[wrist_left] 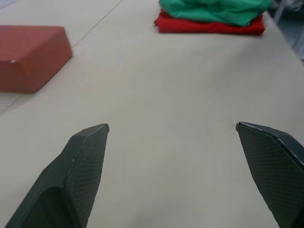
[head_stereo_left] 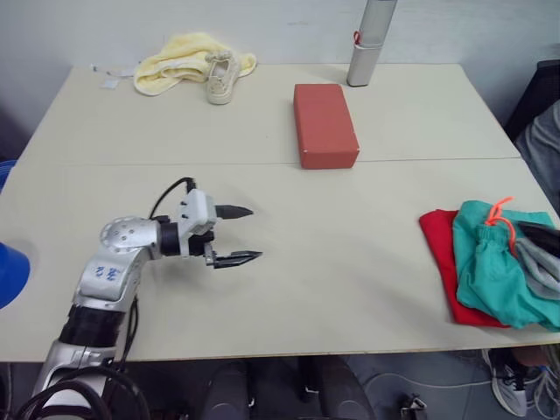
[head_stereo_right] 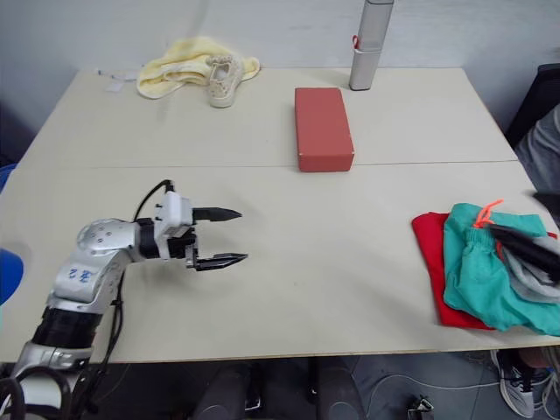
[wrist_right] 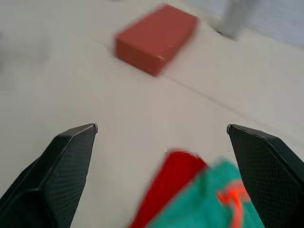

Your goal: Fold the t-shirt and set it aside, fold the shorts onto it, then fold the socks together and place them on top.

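Socks (head_stereo_left: 538, 262) atop shorts (head_stereo_left: 490, 280) and t-shirt (head_stereo_left: 437, 254), red box (head_stereo_left: 325, 124) well apart, both grippers' jaws wide, empty

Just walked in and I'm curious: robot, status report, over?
Left end effector open, empty, over bare table. Right end effector open above the stack. Shorts on t-shirt, socks on top. Nothing in the way.

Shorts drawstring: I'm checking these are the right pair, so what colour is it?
Orange, on the teal-green thin fabric shorts; the drawstring shows best in the left eye view.
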You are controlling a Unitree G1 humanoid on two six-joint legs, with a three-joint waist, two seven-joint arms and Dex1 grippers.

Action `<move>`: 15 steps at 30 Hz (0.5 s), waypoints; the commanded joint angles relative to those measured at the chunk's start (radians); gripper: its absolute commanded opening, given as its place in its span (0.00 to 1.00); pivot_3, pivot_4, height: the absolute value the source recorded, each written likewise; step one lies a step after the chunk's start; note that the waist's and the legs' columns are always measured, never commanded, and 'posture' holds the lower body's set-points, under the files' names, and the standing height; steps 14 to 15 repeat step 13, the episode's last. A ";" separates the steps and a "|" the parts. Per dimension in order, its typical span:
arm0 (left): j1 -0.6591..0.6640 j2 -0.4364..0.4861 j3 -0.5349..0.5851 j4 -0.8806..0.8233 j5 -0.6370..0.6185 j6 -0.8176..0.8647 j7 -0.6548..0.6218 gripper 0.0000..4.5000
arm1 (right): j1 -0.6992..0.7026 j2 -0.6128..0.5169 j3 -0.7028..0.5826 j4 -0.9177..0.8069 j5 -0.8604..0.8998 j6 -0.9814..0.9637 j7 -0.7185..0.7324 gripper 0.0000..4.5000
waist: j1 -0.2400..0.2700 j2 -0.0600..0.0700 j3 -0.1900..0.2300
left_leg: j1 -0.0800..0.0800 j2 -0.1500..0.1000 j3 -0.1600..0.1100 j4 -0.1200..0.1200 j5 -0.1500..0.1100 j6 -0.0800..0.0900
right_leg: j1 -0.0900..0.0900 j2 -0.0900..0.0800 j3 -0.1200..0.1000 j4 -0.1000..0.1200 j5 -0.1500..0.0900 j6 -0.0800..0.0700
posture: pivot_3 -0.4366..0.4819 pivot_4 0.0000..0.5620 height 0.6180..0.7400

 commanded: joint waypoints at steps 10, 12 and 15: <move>0.267 0.148 0.211 0.008 0.051 -0.170 0.048 1.00 | -0.361 0.390 0.724 0.348 -0.555 -0.690 0.243 0.99 | 0.006 -0.001 0.003 | -0.006 -0.003 0.005 0.008 -0.002 0.002 | -0.008 -0.008 -0.003 0.008 -0.003 0.000 | 0.48 0.27 1.00; 0.283 0.150 0.222 0.001 0.051 -0.185 0.051 1.00 | -0.385 0.407 0.740 0.390 -0.571 -0.722 0.254 0.99 | 0.005 -0.001 0.003 | -0.005 -0.004 0.006 0.013 -0.004 0.006 | -0.007 -0.011 -0.003 0.012 -0.003 0.000 | 0.48 0.27 1.00; 0.288 0.151 0.226 -0.004 0.051 -0.189 0.050 1.00 | -0.398 0.418 0.747 0.407 -0.579 -0.734 0.253 0.99 | 0.005 -0.001 0.003 | -0.005 -0.005 0.007 0.014 -0.005 0.007 | -0.007 -0.013 -0.001 0.014 -0.002 0.001 | 0.48 0.27 1.00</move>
